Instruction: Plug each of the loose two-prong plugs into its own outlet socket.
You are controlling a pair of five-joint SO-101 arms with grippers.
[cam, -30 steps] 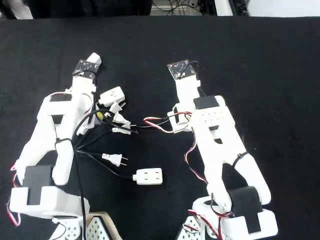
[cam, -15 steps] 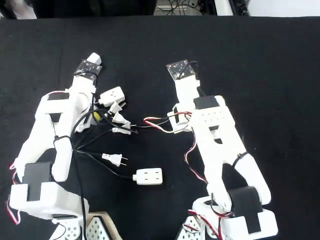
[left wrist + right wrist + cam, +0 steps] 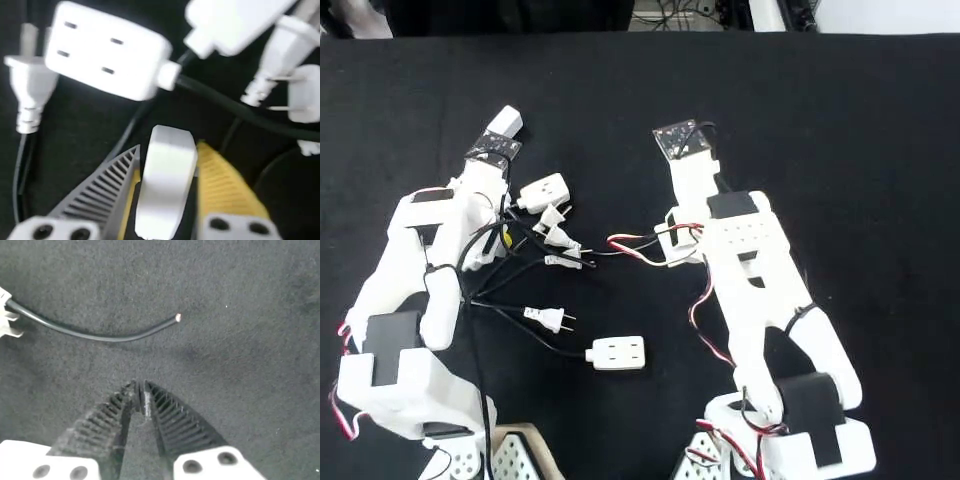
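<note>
Outlet socket (image 3: 107,62) lies beyond left claw (image 3: 169,146) pinching a white piece (image 3: 164,192); right claw (image 3: 140,388) pressed together.

Outlet socket (image 3: 545,190) beside left arm (image 3: 430,250), three plugs (image 3: 556,222) just before it, lone plug (image 3: 548,319) and second socket (image 3: 618,352) nearer the bases

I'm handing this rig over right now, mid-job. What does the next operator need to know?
Left end effector: shut on a white piece, probably a plug body, near one outlet block whose visible slots are vacant; loose plugs lie beside it.
Right end effector: shut, holding nothing, over bare cloth near a cord end.
Second outlet block lies apart, one plug near it, unplugged.
Done: no plug seen seated. Left: every plug.
</note>
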